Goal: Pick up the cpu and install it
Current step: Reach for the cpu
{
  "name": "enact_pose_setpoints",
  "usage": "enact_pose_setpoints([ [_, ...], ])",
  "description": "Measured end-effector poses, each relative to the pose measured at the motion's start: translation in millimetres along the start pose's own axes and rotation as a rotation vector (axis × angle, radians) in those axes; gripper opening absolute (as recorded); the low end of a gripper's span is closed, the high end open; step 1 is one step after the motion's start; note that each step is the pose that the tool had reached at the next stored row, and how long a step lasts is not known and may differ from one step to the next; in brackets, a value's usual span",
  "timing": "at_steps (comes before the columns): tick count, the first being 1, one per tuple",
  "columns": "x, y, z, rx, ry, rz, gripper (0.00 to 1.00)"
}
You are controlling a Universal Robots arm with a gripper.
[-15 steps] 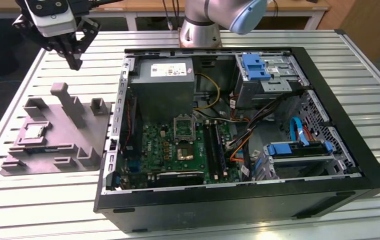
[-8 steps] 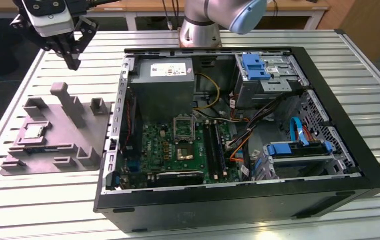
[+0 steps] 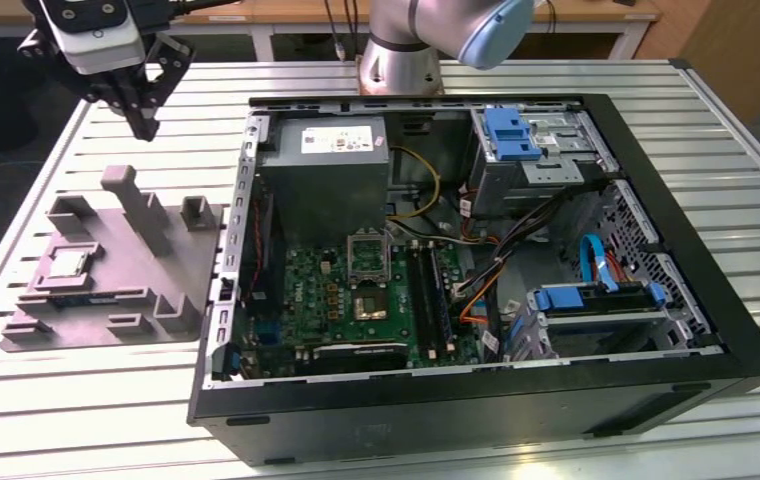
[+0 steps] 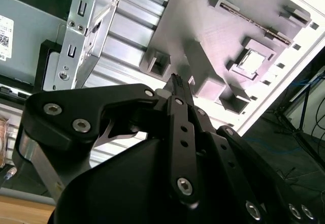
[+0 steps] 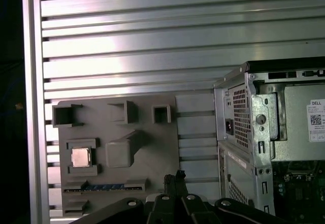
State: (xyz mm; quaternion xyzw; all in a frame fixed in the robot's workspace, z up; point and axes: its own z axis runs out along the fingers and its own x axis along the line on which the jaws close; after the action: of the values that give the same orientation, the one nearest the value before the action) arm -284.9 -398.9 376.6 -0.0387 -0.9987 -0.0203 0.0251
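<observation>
— Where do we find the cpu (image 3: 67, 264)?

— We see it lying flat in a square recess of the grey tray (image 3: 93, 325), at the exterior view's left of the open computer case (image 3: 487, 400).

— And the gripper (image 3: 147, 125)?

— We see its fingers (image 4: 176, 84) drawn together at the tips with nothing between them. It hangs over the slatted table (image 3: 73, 400) near the tray's far end, well apart from the cpu.

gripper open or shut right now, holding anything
Gripper: fingers shut, holding nothing; the cpu lies in the grey tray.
</observation>
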Motion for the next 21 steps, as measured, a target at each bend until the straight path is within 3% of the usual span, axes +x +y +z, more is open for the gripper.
enact_pose_setpoints([
  [6,2.7,-0.2,0.2,0.0,0.0,0.0,0.11],
  [15,18.5,-1.5,1.2,0.0,0.0,0.0,0.11],
  [21,21.2,-1.7,1.3,0.0,0.0,0.0,0.11],
])
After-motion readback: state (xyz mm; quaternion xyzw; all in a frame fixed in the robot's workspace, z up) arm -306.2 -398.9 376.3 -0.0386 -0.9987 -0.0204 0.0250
